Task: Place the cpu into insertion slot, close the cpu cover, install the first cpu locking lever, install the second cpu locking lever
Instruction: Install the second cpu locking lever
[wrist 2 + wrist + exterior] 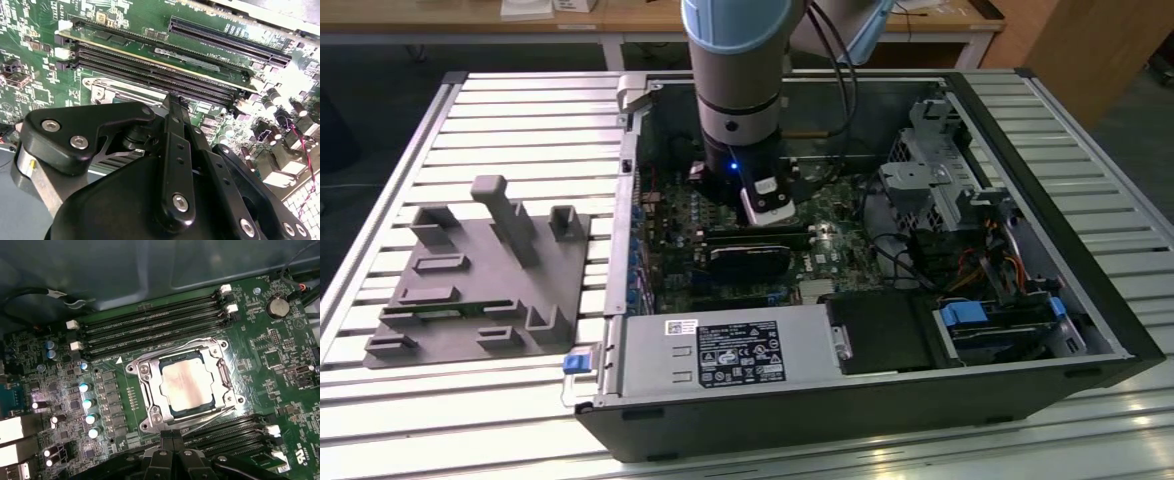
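The cpu, a pale grey square chip, lies flat in the insertion slot on the green board. The silvery cover frame lies down around the chip's edges. How the locking levers stand along the frame I cannot tell. My gripper hovers just beside one edge of the slot, its black fingers pressed together with nothing between them. In the second wrist view the gripper points at the slot's silvery rim. In the exterior view the arm stands upright over the motherboard inside the open case.
Long black memory slots run on two sides of the socket. Capacitors and a coin battery stand nearby. The white-labelled power supply, a black card and drive cages crowd the case. A grey fixture lies on the exterior view's left.
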`<state>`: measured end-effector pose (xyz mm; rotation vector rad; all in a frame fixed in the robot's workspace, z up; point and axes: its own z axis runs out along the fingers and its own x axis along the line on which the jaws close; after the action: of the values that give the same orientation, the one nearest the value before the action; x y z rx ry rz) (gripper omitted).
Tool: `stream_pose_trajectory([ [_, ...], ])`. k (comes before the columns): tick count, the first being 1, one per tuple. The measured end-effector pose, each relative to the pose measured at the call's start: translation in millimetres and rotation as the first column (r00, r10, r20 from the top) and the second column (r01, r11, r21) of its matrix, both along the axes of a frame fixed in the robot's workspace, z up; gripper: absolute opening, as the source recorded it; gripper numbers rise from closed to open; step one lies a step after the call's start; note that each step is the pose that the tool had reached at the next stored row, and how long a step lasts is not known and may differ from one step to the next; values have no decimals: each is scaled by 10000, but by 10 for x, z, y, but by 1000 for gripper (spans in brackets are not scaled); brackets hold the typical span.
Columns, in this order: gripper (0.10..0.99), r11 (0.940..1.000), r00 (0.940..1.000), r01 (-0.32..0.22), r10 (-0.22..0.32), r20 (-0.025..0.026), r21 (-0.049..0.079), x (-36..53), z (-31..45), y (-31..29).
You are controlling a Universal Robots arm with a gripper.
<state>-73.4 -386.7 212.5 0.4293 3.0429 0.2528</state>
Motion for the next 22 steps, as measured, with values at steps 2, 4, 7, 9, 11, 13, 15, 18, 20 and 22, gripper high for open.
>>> stream_pose_trajectory([
  [2,106,9999,10000,-25,25,0,149,-4,-8,-13],
  [4,106,9996,10000,-51,51,1,288,-8,-14,-28],
  [7,106,9990,10000,-95,95,2,427,-12,-23,-55],
  [9,106,9989,9999,-127,127,3,459,-12,-30,-75],
  [11,106,9988,9999,-154,154,4,469,-13,-35,-96],
  [13,106,9987,9998,-178,178,3,473,-13,-38,-111],
  [15,106,9986,9998,-201,201,3,479,-14,-42,-119],
  [18,106,9986,9997,-231,231,4,486,-15,-51,-127],
  [20,106,9984,9997,-253,253,4,504,-19,-58,-130],
  [22,106,9981,9996,-276,277,4,543,-29,-69,-133],
])
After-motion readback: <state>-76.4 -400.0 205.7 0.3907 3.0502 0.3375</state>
